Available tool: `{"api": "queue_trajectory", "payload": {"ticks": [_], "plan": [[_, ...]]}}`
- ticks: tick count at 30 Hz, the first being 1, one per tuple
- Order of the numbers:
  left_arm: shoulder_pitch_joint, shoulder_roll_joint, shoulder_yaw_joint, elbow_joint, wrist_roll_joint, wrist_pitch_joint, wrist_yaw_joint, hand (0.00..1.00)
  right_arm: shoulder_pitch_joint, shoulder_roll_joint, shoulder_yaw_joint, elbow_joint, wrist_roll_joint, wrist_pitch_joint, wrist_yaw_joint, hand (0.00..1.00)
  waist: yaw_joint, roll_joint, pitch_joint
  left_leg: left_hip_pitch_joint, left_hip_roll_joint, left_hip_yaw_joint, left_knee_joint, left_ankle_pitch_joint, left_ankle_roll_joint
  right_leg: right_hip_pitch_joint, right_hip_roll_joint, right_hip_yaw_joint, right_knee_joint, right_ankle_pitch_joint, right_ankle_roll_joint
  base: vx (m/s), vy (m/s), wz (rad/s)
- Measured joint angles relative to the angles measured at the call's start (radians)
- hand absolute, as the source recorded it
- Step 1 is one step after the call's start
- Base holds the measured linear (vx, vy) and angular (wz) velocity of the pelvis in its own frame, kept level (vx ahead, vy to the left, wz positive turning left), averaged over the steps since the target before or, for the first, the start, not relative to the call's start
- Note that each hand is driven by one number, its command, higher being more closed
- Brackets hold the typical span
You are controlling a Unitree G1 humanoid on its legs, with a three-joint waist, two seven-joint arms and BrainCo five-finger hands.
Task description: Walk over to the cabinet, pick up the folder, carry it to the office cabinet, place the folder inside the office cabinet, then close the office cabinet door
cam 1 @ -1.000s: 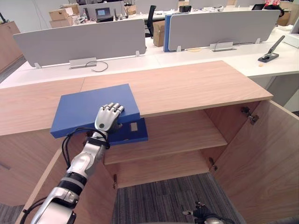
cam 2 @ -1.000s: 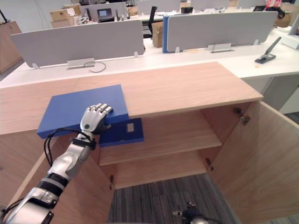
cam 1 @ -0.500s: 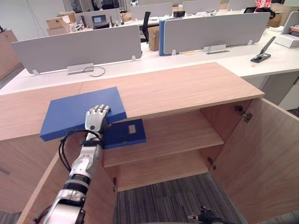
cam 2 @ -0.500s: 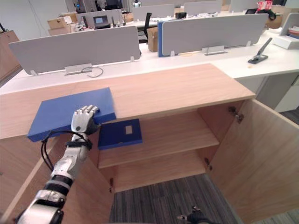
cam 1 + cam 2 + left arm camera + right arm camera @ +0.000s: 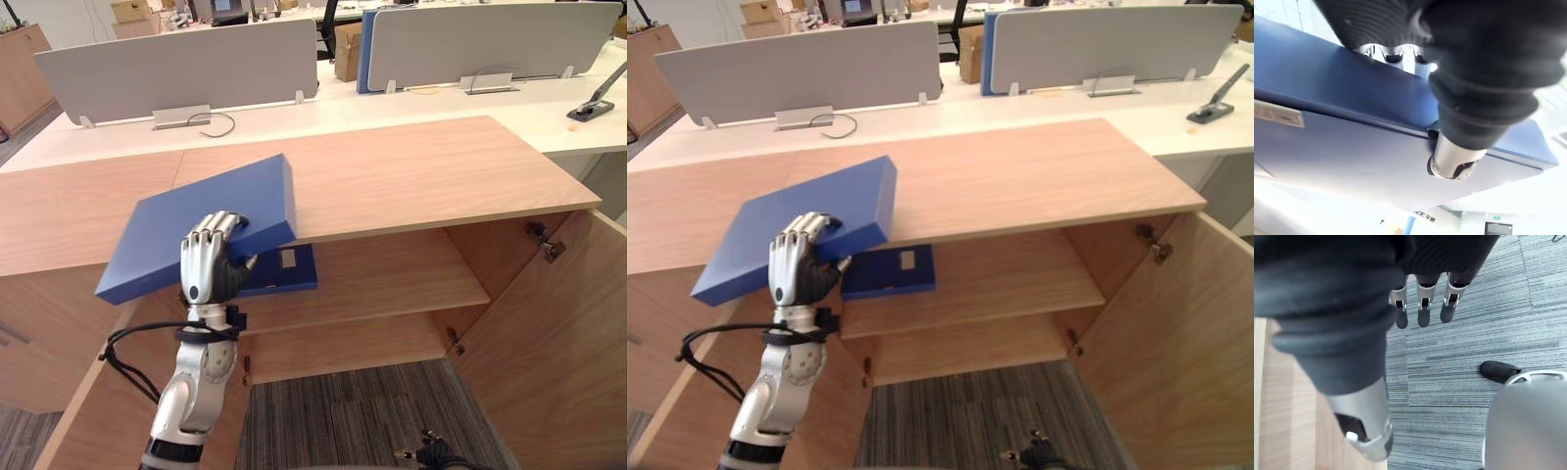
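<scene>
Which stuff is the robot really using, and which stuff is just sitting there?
For the job: blue folder, left hand gripping it, office cabinet, its open door.
Just lying about: second folder on the shelf, grey desk dividers, cardboard box.

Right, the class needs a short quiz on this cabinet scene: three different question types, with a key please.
1. True or false: the right hand is open above the carpet.
2. What grips the tilted blue folder? A left hand, B right hand, C both hands.
3. Fill in: a second folder lies on the cabinet's upper ____.
Key: 1 true; 2 A; 3 shelf.
</scene>
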Motion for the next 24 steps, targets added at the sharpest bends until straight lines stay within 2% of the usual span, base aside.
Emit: {"api": "queue_trajectory", "payload": {"ticks": [2, 5, 18, 21, 23, 24], "plan": [[0.009, 0.001, -0.004, -0.057, -0.047, -0.032, -0.002, 1.0, -0.004, 0.0, 0.0, 0.016, 0.022, 0.0, 0.001, 0.0, 0.003, 0.0, 0.0, 0.001, 0.002, -0.001, 0.0, 0.0, 0.0, -0.01, -0.002, 0.001, 0.025, -0.017, -0.001, -0.05, 0.014, 0.02], [0.018, 0.007, -0.012, -0.1, -0.074, -0.053, 0.0, 1.0, -0.006, 0.0, 0.0, 0.025, 0.03, -0.001, 0.002, 0.0, 0.013, 0.0, 0.0, 0.001, 0.006, -0.001, 0.002, 0.0, 0.0, -0.032, -0.001, 0.006, 0.06, -0.035, 0.001, -0.11, -0.001, -0.02], [0.025, 0.083, -0.036, -0.23, -0.1, -0.071, 0.019, 1.0, -0.016, 0.0, 0.002, 0.07, 0.043, -0.002, -0.001, 0.0, 0.028, -0.013, -0.021, -0.011, 0.008, -0.004, 0.009, 0.001, -0.002, -0.044, -0.001, 0.008, 0.07, -0.037, 0.002, -0.02, 0.0, 0.0], [0.025, 0.072, -0.019, -0.25, -0.213, -0.078, 0.017, 1.0, -0.014, 0.003, 0.0, 0.078, 0.07, -0.001, -0.004, 0.0, 0.039, -0.019, -0.034, -0.021, 0.009, -0.004, 0.01, 0.002, -0.002, -0.05, 0.0, 0.008, 0.072, -0.036, 0.002, 0.0, 0.0, 0.0], [0.025, 0.017, 0.057, -0.267, -0.467, -0.114, 0.014, 1.0, -0.016, 0.009, 0.0, 0.078, 0.093, 0.001, -0.012, 0.0, 0.045, -0.021, -0.036, -0.019, 0.009, -0.003, 0.01, 0.002, -0.002, -0.049, 0.0, 0.008, 0.073, -0.037, 0.002, 0.0, 0.0, 0.0], [0.025, 0.001, 0.082, -0.271, -0.542, -0.125, 0.014, 1.0, -0.017, 0.011, 0.0, 0.078, 0.1, 0.001, -0.013, 0.0, 0.047, -0.021, -0.036, -0.019, 0.009, -0.003, 0.011, 0.002, -0.002, -0.049, 0.0, 0.009, 0.074, -0.037, 0.002, 0.0, 0.0, 0.0]]}}
